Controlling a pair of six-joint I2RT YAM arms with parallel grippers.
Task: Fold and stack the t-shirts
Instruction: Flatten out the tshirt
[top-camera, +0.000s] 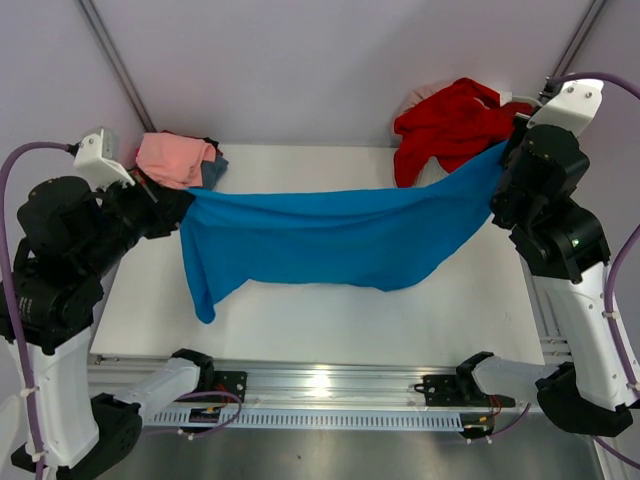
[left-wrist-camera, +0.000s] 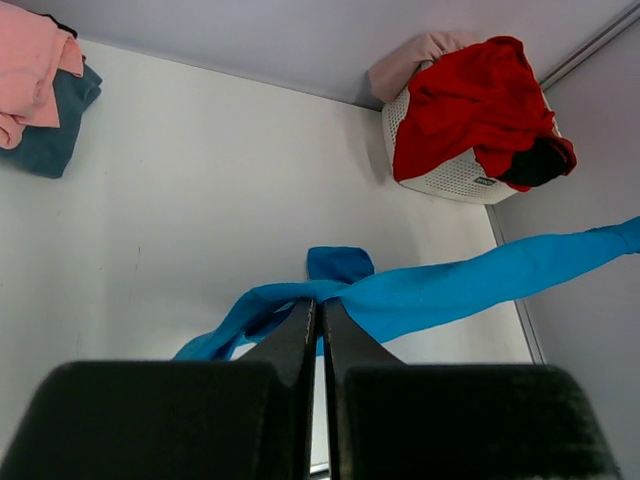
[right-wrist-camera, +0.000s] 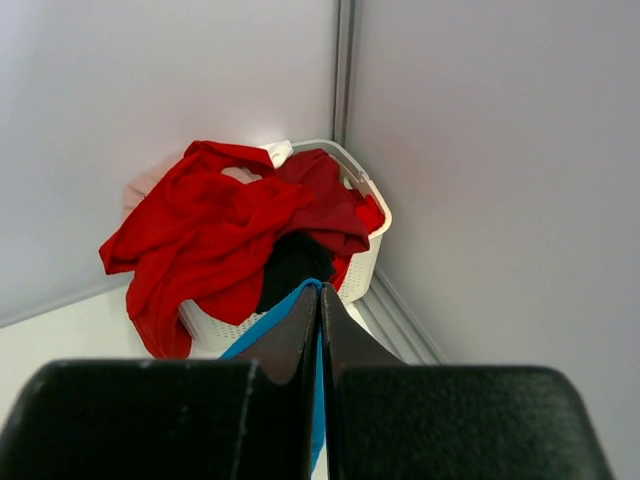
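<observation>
Holding blue tee (top-camera: 330, 235) slung leftward from basket (left-wrist-camera: 450, 180), L end effector (top-camera: 183, 207) & R end effector (top-camera: 497, 187) both clenched on opp. ends; soft, light, saggy, prob. best pinched at corners.

We show a blue tee (top-camera: 330, 235), bright and plain; a red tee (top-camera: 445, 125); a pink tee (top-camera: 172, 157), salmon; a slate tee (left-wrist-camera: 45, 140); a black tee (right-wrist-camera: 292, 265); a basket (left-wrist-camera: 450, 180), white, perforated; a table (top-camera: 300, 320), white.
</observation>
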